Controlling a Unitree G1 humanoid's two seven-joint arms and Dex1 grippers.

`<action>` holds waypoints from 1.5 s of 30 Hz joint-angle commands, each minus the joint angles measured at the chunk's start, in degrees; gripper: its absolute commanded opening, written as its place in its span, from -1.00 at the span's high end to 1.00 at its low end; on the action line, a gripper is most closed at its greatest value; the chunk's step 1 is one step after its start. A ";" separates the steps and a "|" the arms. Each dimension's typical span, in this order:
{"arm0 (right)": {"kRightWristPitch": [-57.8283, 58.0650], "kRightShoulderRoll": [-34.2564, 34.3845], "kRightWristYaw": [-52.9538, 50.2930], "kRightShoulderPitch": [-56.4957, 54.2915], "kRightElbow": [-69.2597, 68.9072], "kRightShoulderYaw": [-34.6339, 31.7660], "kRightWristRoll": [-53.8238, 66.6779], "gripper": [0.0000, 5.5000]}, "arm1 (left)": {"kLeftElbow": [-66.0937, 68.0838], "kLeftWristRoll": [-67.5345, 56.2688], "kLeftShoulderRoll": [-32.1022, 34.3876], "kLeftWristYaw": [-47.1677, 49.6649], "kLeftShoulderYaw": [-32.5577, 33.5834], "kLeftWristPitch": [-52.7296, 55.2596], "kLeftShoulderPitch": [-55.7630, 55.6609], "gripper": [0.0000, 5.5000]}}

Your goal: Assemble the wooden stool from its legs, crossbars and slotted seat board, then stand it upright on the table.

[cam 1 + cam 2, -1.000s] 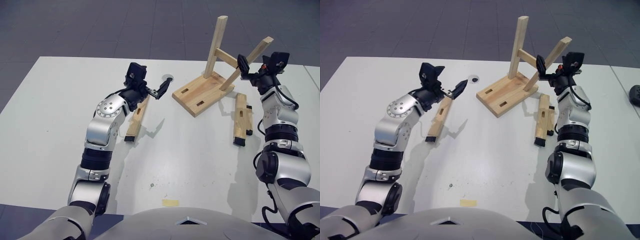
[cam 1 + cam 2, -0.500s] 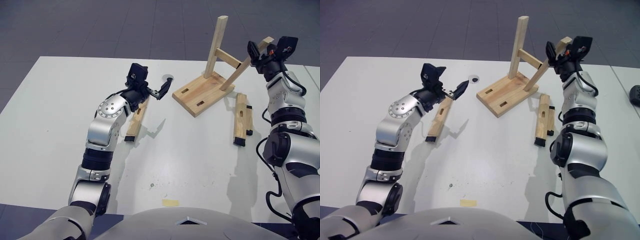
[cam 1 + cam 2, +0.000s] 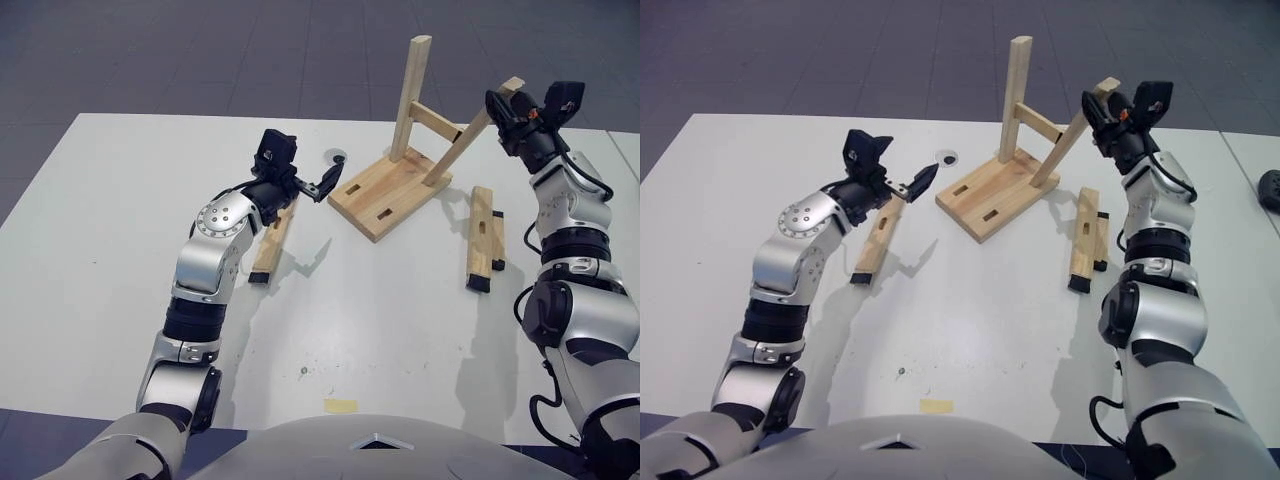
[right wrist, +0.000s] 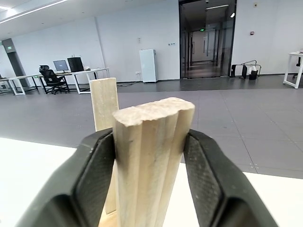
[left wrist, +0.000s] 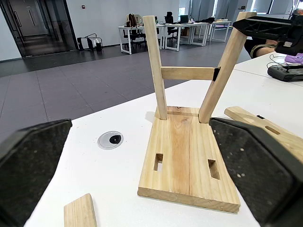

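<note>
Tape scrap (image 3: 340, 406) marks my near edge of the table (image 3: 110, 260), well short of the seat board (image 3: 372, 200), with bare surface between them to work on.

To the board's left a loose leg (image 3: 270, 240) lies flat under my left forearm. To its right lies more loose stock (image 3: 482, 240), seemingly two pieces side by side. I judge both are parked close so either arm can fetch them without a long reach.

My left gripper (image 3: 318, 185) hovers just off the board's left corner, its pads spread wide with nothing between them. I read that as ready to steady the board.

The board rests flat, underside up, with two empty slots (image 5: 158, 161) facing me and open room above them for insertion.

At its far end one leg (image 3: 410, 95) stands about upright and a second leg (image 3: 470, 135) leans outward to the right, with a crossbar (image 3: 438, 120) joining them.

My right gripper (image 3: 503, 105) is clamped on the top end of the leaning leg, probably to move the board by that frame. A cable port (image 3: 338, 157) sits just left of the board's far corner, and the table's far edge runs just beyond the board, so there is little room to push it away from me.
</note>
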 commanded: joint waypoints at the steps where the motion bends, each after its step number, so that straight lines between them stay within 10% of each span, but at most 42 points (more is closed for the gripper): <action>1: 6.06 0.46 4.36 8.01 -8.48 2.86 0.83 0.21 | -0.88 0.41 1.30 -0.24 0.88 0.75 1.36 -0.96; 14: 22.31 -7.59 20.45 18.16 -30.08 9.49 8.70 0.21 | -1.51 0.09 2.30 -0.61 1.31 1.56 2.13 -0.96; 31: 11.81 -1.98 19.83 5.53 -19.36 16.84 3.52 0.04 | 1.88 0.83 2.71 -1.82 0.94 0.79 1.83 -0.96; 37: 11.42 0.89 11.88 4.11 -22.52 9.17 7.44 -0.36 | 1.07 1.00 2.50 -1.56 1.10 0.93 3.05 -0.96; 45: 32.04 2.09 -10.90 16.66 -52.06 -18.72 43.89 -0.82 | -5.59 -1.49 3.38 1.41 7.29 3.71 7.47 -0.96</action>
